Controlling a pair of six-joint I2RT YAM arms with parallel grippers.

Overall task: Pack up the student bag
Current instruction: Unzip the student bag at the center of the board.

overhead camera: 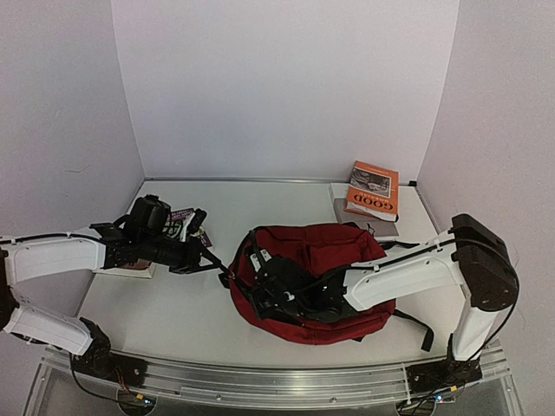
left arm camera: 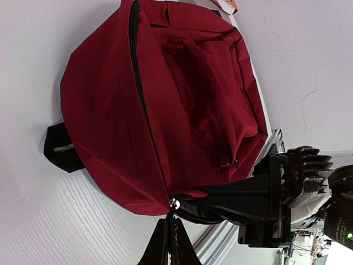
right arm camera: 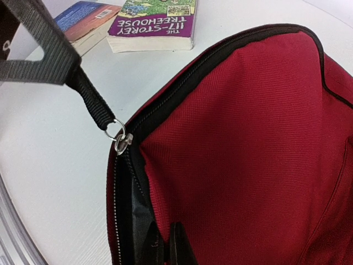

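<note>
1. The student bag (overhead camera: 312,277) lies flat in the middle of the tabletop (overhead camera: 156,316), between the two arms, with its zipper end turned towards the left arm.
2. The left jaws are pinched shut on the black zipper pull (right arm camera: 91,99), whose ring hooks the slider (right arm camera: 122,142). The right jaws are closed too, seemingly nipping the bag's black trim just below that slider.
3. The step looks like unzipping the main compartment. To do it well, I judge, draw the pull along the line of the teeth rather than straight out from the bag, so the slider runs instead of jamming. Let the right jaws anchor the fabric taut so the bag does not drag across the tabletop.
4. Only the right wrist view shows the slider itself, a short open gap with dark lining beneath it, and the readable title of the Treehouse book (right arm camera: 154,22) beyond.
5. The top view alone gives the layout, with the orange book (overhead camera: 373,191) just behind the bag at the back right.
6. The left wrist view shows the zipped run arcing across the bag, and a black strap (left arm camera: 60,149) poking out from under it.
</note>
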